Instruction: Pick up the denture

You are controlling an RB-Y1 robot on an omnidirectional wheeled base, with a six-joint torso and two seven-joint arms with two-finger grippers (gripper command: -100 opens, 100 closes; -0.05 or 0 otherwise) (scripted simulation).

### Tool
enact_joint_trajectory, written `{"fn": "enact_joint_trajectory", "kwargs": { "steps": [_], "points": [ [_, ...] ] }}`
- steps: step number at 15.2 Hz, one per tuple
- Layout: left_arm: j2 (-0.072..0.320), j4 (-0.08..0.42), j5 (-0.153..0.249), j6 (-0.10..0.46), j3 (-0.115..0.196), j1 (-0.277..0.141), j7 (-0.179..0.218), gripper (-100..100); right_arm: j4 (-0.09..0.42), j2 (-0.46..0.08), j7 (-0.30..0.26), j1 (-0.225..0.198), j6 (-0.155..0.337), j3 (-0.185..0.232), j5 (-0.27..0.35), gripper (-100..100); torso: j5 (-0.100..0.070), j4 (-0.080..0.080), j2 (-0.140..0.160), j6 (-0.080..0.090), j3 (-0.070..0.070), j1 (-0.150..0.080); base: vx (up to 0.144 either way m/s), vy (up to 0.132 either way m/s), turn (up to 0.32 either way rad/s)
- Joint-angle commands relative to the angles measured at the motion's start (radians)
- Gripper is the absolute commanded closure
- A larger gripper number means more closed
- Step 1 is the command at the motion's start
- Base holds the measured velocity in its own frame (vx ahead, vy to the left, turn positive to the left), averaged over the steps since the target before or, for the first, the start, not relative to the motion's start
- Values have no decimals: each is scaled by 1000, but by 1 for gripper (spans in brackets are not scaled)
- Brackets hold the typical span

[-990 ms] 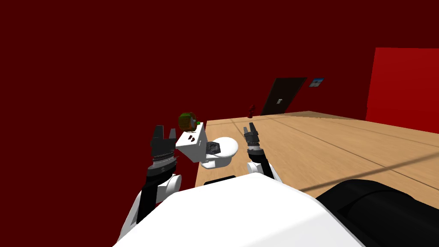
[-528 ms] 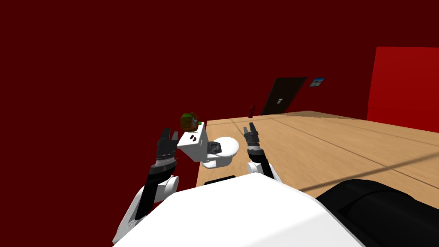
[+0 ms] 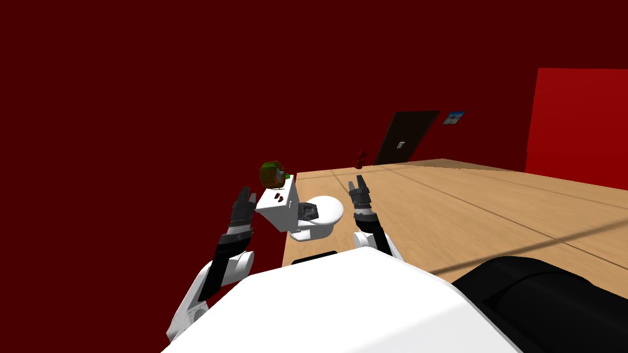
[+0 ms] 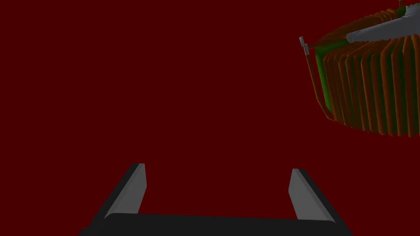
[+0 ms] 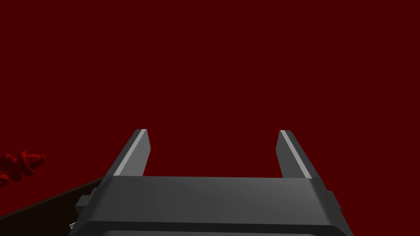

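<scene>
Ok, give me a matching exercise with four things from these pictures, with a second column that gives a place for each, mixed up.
1. denture
2. green and copper coil
3. dark grey object
4. left gripper

A. on the toilet lid
B. beside the tank, fingers open
C. at the tank top's far end
D. on the middle of the tank top

Pairs: 1-D, 2-C, 3-A, 4-B

toilet [image 3: 328,211] 1 | coil [image 4: 369,94] 1 | denture pieces [image 3: 276,197] 2 | door [image 3: 405,136] 1
</scene>
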Motion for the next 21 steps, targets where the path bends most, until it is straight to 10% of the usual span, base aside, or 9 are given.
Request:
{"fn": "enact_joint_trajectory", "kwargs": {
  "steps": [1, 21],
  "points": [
    [0, 41, -2, 13, 5, -3, -7, -100, 0, 0, 0, 0, 0, 0, 0, 0, 0, 0, 0, 0, 0, 0, 25, 28, 3],
    [-78, 279, -90, 269, -6, -35, -57, -100, 0, 0, 0, 0, 0, 0, 0, 0, -2, -1, -4, 0, -2, -9, 59, -31, -5]
  ]
}}
